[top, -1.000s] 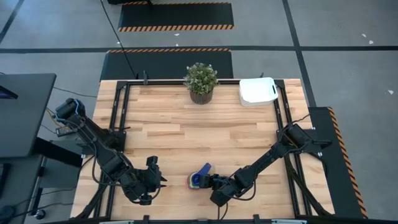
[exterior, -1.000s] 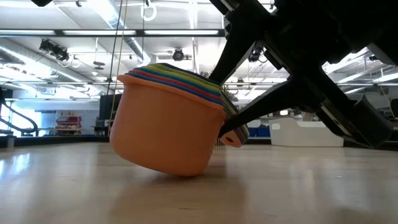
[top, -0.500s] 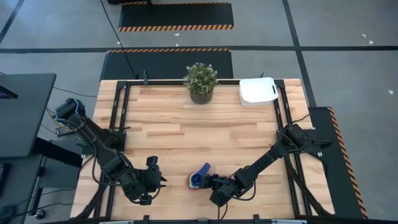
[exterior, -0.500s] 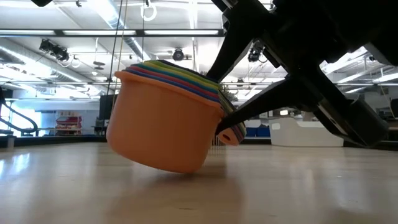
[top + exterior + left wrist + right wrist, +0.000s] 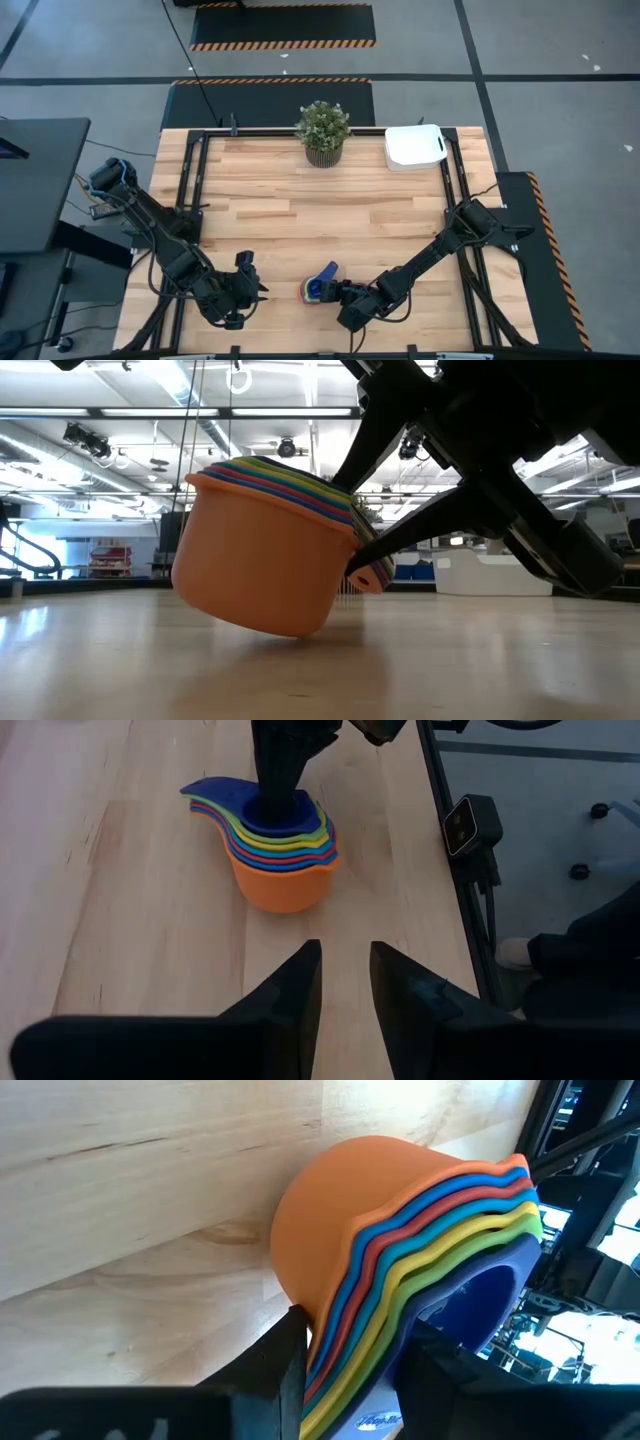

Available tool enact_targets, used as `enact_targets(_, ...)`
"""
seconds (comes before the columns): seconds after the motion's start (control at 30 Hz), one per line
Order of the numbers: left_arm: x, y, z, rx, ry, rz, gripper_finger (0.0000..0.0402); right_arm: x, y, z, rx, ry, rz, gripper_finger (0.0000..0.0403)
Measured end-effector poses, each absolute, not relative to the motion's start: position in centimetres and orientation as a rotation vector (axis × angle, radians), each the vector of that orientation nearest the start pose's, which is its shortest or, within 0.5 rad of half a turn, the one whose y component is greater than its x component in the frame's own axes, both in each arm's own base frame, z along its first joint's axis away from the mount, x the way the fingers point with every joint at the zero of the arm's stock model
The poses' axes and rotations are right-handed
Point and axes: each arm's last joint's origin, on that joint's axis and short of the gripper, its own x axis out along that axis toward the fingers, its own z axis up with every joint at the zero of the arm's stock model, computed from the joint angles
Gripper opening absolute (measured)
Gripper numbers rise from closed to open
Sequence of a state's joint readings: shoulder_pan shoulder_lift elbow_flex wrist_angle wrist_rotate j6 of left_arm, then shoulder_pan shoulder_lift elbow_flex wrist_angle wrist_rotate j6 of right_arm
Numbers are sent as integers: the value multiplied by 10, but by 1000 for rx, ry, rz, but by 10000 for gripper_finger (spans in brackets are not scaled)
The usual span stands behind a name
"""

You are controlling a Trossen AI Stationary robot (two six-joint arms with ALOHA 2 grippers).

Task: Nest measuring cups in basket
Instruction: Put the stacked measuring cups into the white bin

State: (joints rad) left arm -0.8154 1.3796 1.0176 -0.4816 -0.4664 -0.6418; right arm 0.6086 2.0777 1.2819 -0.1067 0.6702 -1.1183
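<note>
1. While the left arm waits raised at the near-left of the bench (image 5: 300,215), its left pincer (image 5: 345,985) hangs with fingers spread a little, nothing between them, pointed at the cup stack.
2. Measuring cups (image 5: 313,289) sit nested as one stack near the front edge of the bench, about mid-width; orange cup (image 5: 262,565) outermost, dark blue one (image 5: 275,815) innermost.
3. Stack is tilted: orange bottom lifted on one side in the low view, only one edge near the wood.
4. Right pincer (image 5: 345,1355) pinches the stack at the stacked rims and handles, one finger (image 5: 285,1365) outside against the orange wall, the other inside the dark blue bowl.
5. Basket (image 5: 414,146) stands at the far-right corner of the bench, well apart from the cups, none of them in it.
6. Potted plant (image 5: 322,130) stands at the far edge, just left of the basket, apart from it.
7. Bare wood lies between stack and basket; nothing in between except the right arm (image 5: 430,255) slanting in from the right side.
8. Black frame rails (image 5: 195,170) run along the bench sides.
9. Hidden: the right arm blocks much of the low view's right half; the cup handles there are mostly covered, only an orange tab (image 5: 368,580) shows.
10. Single cup colours in the high view are hard to separate.
11. Basket inside looks plain white, contents cannot be told.
</note>
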Motion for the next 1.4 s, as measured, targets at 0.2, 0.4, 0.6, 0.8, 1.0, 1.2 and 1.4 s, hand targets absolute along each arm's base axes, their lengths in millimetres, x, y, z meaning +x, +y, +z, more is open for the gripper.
enact_targets(0.2, 203, -197, 262, -105, 740, -96, 96, 354, 224, 130, -1607, 719, 358, 124)
enact_targets(0.4, 203, -197, 262, -104, 740, -96, 96, 353, 224, 130, -1614, 729, 356, 124)
enact_targets(0.6, 203, -197, 262, -105, 740, -96, 96, 350, 220, 136, -1589, 760, 353, 124)
enact_targets(0.8, 205, -195, 262, -144, 742, -74, 96, 343, 207, 154, -1484, 833, 311, 124)
enact_targets(1.0, 212, -187, 262, -239, 741, -5, 96, 335, 195, 185, -1355, 845, 243, 124)
enact_targets(1.2, 219, -178, 262, -279, 736, 43, 96, 325, 185, 223, -1183, 789, 160, 124)
enact_targets(1.4, 225, -171, 262, -253, 732, 59, 96, 310, 167, 254, -1002, 799, 114, 124)
